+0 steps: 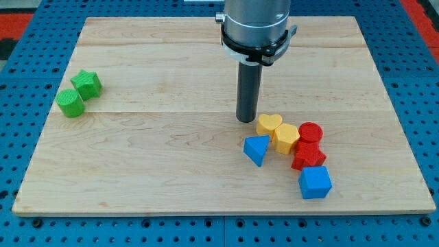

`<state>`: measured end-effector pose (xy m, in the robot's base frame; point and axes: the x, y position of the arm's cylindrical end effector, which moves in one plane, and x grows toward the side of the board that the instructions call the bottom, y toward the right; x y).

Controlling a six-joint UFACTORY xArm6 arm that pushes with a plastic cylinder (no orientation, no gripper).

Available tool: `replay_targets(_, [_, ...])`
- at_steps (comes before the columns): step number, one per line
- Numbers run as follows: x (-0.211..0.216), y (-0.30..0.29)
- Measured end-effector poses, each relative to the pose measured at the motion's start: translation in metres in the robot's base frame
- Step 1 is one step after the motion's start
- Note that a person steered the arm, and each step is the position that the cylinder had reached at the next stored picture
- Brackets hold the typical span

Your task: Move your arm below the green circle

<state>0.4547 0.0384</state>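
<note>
My tip (246,120), the end effector, a bare rod with nothing to open or clamp, rests just left of the yellow heart (269,124). The green circle (70,103) lies far left on the counter (171,171), touching the green star (87,84); cutting too close risks knocking either.

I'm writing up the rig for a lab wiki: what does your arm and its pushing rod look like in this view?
Only my arm's lower end shows: a silver-grey metal cylinder with a dark clamp ring beneath it. From it hangs a straight, dark, round rod, ending at my tip, which sits just to the view's left of the yellow heart. No cables or markings are visible.
</note>
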Motion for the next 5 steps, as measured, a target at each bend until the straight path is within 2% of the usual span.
replay_targets(1, [0.002, -0.016])
replay_targets(3, [0.018, -0.128])
replay_targets(4, [0.018, -0.128])
replay_targets(5, [0.022, -0.154])
